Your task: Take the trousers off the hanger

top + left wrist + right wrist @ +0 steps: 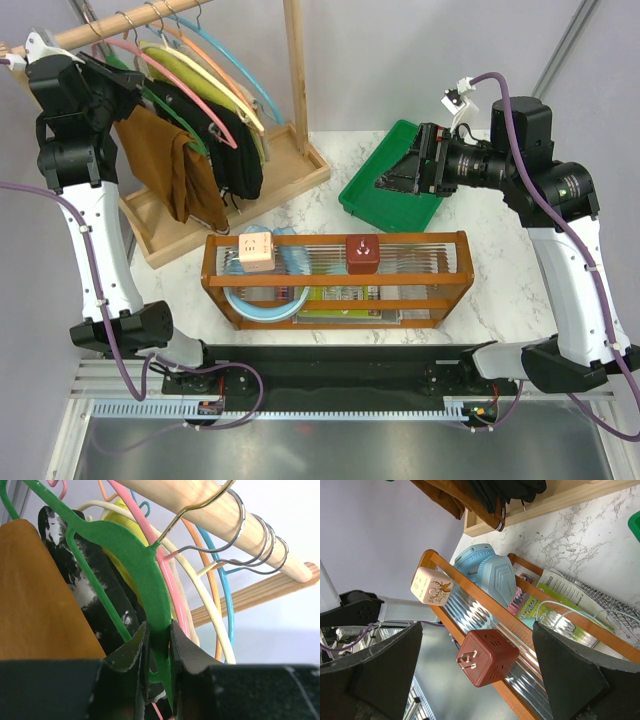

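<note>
At the far left, the left gripper (159, 640) has its fingers pinched on the upper frame of the green hanger (131, 550), whose hook sits over the wooden rail (210, 515). The rust-brown trousers (168, 165) hang folded from that hanger, just beside the black garment (235, 155). To do this step well, I judge the pinch should hold firm and level while the cloth is drawn off low and sideways, away from the pink hanger (181, 615) crowding it. On top of the wooden rack, a cream plug cube (256, 250) bears a small printed motif, its lettering too small to read; the red-brown plug cube (361, 254) shows none. The right gripper (392, 178) hovers over the green tray (372, 195), fingers spread wide, holding nothing.
</note>
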Robot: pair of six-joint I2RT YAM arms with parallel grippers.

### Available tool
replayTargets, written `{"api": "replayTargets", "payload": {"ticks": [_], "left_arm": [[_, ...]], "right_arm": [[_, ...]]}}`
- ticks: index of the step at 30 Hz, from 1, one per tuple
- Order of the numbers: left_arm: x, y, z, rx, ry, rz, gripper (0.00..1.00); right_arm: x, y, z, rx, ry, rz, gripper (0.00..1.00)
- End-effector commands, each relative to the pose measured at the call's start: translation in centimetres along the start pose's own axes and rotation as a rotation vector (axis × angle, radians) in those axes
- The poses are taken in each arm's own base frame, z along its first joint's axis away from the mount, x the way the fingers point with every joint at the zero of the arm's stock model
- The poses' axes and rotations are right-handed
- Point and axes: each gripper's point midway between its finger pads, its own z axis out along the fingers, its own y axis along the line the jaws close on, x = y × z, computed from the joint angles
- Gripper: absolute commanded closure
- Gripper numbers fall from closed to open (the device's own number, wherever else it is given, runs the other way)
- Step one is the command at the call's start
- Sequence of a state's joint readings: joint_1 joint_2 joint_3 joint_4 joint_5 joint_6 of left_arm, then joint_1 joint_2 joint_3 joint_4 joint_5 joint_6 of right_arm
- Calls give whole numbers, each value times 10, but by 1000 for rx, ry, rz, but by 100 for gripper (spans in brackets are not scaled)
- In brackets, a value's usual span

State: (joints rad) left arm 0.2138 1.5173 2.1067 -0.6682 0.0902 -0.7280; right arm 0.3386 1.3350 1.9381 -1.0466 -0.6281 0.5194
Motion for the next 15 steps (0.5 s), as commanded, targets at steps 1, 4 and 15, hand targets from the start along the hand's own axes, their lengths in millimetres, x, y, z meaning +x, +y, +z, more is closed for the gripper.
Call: {"api": "replayTargets", "payload": {"ticks": [1,4,15], "left_arm": [[-74,-81,-83,253,-242,75,98],[-76,-84,-102,256,-254,90,98],[-94,-114,-154,340,-313,117,98]], "right_arm": [[-4,11,-4,-43,-16,-55,2],[-4,12,-3,-54,-11,-64,2],[-7,15,-3,-61,-3,-82,2]]}}
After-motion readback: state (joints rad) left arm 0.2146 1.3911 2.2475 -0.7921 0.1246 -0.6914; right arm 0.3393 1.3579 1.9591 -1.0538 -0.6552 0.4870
